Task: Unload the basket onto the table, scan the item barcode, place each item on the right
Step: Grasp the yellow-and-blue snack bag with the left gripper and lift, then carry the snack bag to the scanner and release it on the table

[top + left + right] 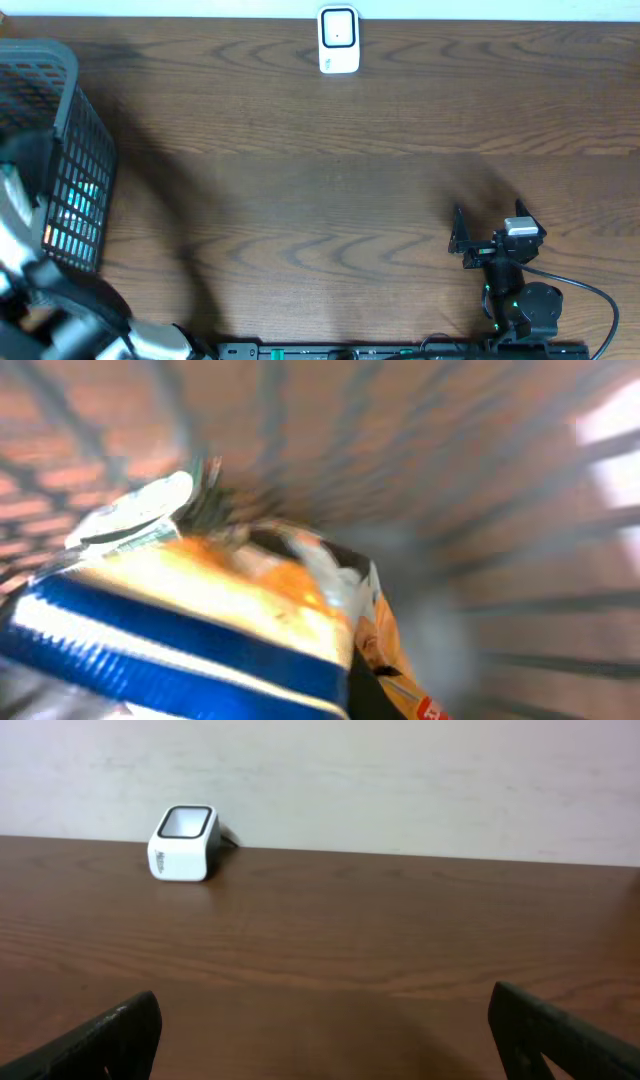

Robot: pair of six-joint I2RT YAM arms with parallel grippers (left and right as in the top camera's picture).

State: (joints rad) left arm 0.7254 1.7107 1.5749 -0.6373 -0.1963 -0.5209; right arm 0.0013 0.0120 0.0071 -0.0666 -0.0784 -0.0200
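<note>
Black mesh basket (pixel 88 165) around blue-striped packet (pixel 200 615)

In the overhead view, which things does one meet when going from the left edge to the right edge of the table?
black mesh basket → white barcode scanner → right pincer, open. The left arm overlaps the basket, so it is left out.

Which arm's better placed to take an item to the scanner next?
Left. The left gripper is in the basket, apparently closed on a packet; the right gripper sits open and empty, far from it.
</note>
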